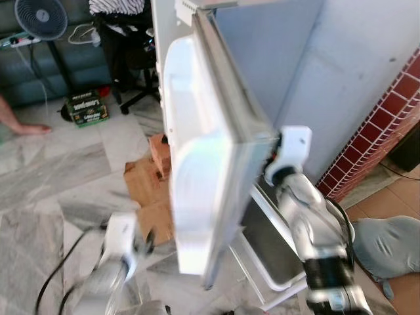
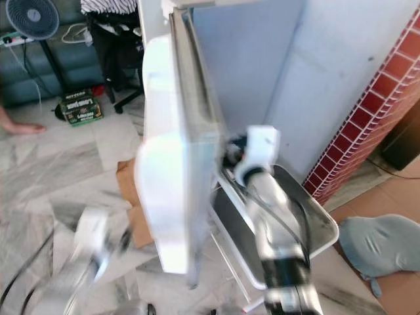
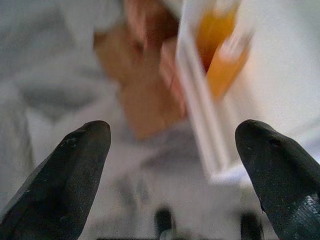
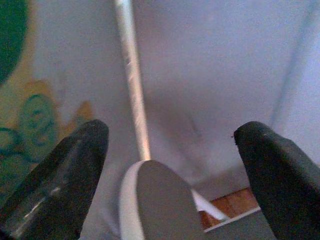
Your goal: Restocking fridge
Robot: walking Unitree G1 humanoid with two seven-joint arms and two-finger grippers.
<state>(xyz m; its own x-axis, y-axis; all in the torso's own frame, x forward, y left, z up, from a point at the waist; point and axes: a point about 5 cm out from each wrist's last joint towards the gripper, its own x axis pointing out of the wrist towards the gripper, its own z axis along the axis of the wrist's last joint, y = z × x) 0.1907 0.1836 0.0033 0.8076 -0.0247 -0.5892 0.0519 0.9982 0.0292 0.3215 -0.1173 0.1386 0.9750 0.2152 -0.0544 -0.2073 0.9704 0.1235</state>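
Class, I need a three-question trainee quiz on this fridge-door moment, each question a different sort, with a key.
1. True or false: the right gripper is up at the fridge door.
2. The flattened cardboard lies on: A) the marble floor B) a table.
3. What stands at the top left, beyond the floor?

Key: 1 true; 2 A; 3 a pedestal fan.

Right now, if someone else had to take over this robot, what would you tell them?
Right gripper: open, raised against the outer edge of the open fridge door.
Left gripper: open, holding nothing, low over the floor near flattened cardboard.
Orange bottles stand in a white door shelf.
Done: the door is open and some bottles are already in it.
Left: pushing the door shut; I see no item in either gripper, so stocking looks finished.
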